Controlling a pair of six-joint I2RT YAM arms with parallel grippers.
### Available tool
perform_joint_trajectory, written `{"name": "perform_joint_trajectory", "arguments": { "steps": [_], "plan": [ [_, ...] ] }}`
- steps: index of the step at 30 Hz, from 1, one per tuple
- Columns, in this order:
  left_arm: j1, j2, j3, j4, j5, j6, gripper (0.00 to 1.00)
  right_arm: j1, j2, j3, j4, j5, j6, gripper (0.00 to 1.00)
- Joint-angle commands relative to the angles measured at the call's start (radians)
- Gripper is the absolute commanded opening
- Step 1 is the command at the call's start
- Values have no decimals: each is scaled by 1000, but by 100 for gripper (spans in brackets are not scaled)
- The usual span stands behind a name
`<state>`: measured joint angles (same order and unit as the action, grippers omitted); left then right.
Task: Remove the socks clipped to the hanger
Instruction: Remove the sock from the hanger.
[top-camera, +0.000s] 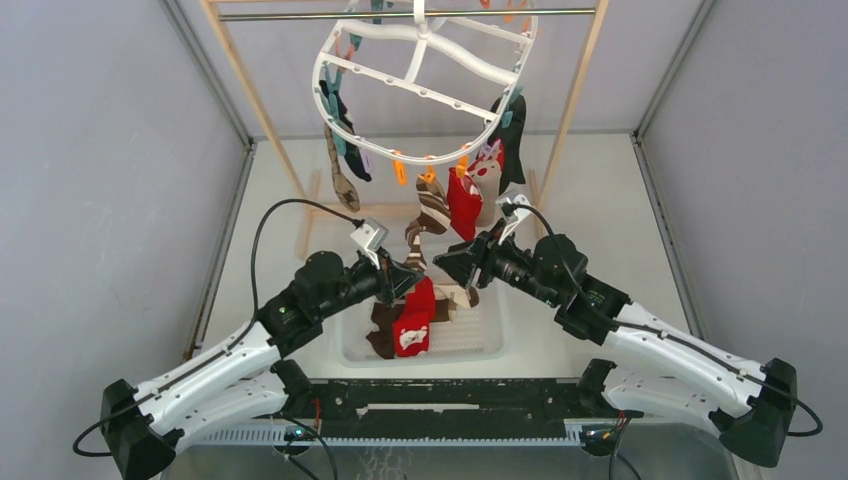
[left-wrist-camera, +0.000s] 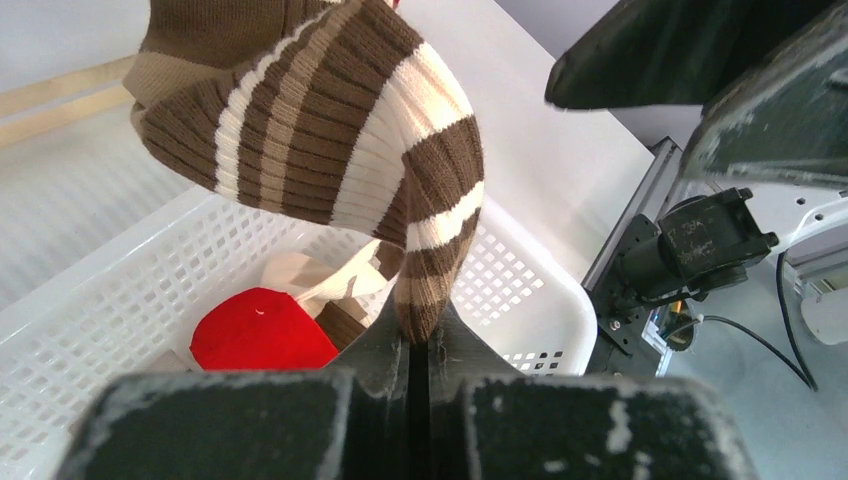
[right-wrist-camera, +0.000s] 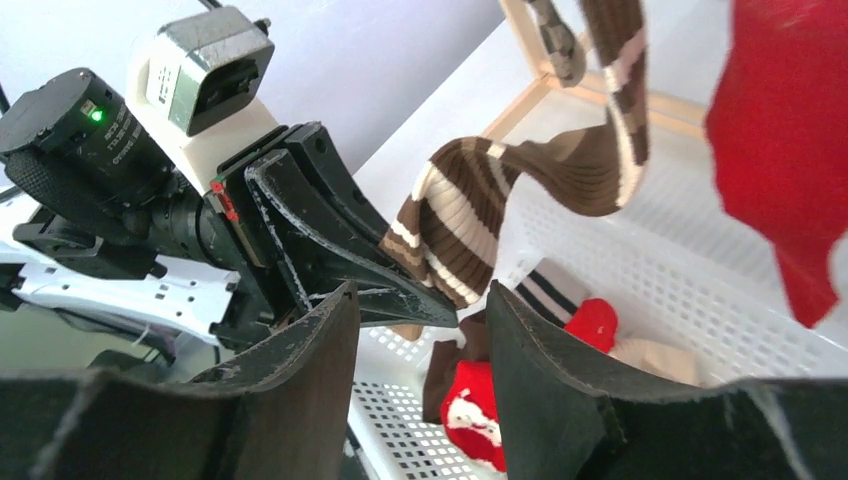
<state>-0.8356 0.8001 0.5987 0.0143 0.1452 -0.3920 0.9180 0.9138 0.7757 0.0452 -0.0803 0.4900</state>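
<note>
The white oval hanger (top-camera: 420, 85) hangs from a metal rod at the back, with socks clipped along its rim: dark ones (top-camera: 345, 140) at left, a red one (top-camera: 463, 203) and a black one (top-camera: 513, 140) at right. A brown striped sock (top-camera: 430, 215) hangs from a front clip. My left gripper (top-camera: 408, 275) is shut on that sock's lower end (left-wrist-camera: 420, 300) above the basket. My right gripper (top-camera: 445, 262) is open and empty, its fingers (right-wrist-camera: 560, 350) close beside the left gripper and the striped sock (right-wrist-camera: 470, 230).
A white perforated basket (top-camera: 480, 340) lies on the table under both grippers, holding a red sock with white marks (top-camera: 413, 325), a brown one and a pale one. A wooden rack (top-camera: 245, 75) with leaning legs frames the hanger. Grey walls stand at both sides.
</note>
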Motion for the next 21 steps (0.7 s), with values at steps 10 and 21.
{"name": "perform_joint_trajectory", "arguments": {
  "steps": [10,21],
  "plan": [
    [-6,-25,92,-8,22,20,0,12,-20,97,15,155,-198,100],
    [-7,-42,97,-55,16,28,0,16,47,198,94,148,-315,85]
  ]
}}
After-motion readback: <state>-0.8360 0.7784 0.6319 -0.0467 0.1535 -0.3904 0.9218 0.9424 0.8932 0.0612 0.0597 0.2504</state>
